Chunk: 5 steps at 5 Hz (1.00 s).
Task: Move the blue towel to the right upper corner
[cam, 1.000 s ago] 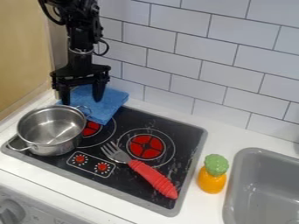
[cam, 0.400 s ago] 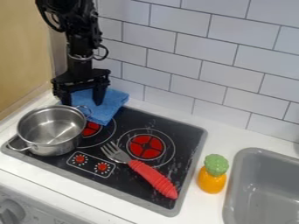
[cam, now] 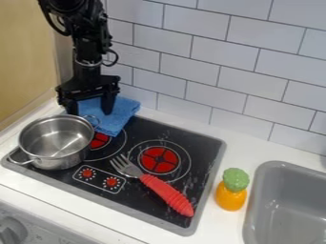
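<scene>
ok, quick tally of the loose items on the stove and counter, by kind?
Pot: 1, metal pot
Towel: 1, blue towel
Fork: 1, red-handled fork
Toy: 1, orange toy with a green top
Total: 4

White tiled wall (cam: 255, 71), gray grout.

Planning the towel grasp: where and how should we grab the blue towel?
Pinch the blue towel near its middle, from straight above. It lies flat, so a squeeze should raise a fold; the tiled wall behind and steel pot in front would likely crowd a low approach.
</scene>
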Motion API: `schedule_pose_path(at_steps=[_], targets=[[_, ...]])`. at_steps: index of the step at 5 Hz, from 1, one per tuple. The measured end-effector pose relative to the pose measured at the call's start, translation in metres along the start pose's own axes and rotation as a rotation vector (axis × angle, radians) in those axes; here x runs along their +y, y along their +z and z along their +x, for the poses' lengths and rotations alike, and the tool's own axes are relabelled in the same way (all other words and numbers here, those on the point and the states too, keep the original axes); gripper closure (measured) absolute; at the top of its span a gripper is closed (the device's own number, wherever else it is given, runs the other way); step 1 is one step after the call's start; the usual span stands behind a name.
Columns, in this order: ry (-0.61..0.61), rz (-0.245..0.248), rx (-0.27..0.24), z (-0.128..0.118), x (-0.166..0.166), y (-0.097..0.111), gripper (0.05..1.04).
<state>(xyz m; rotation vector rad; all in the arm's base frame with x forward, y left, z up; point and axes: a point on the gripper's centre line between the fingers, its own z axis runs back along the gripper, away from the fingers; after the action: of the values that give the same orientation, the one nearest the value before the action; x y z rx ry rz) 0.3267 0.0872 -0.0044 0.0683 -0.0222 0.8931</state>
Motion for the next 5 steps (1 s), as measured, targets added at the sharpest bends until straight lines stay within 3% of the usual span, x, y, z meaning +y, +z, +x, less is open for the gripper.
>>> schedule_pose_path(at_steps=[2,5], targets=[[-0.038,-0.001,-0.007,-0.02,-0.019,0.003,0.085],[-0.151,0.003,-0.036,-0.073,-0.061,0.008,0.085]])
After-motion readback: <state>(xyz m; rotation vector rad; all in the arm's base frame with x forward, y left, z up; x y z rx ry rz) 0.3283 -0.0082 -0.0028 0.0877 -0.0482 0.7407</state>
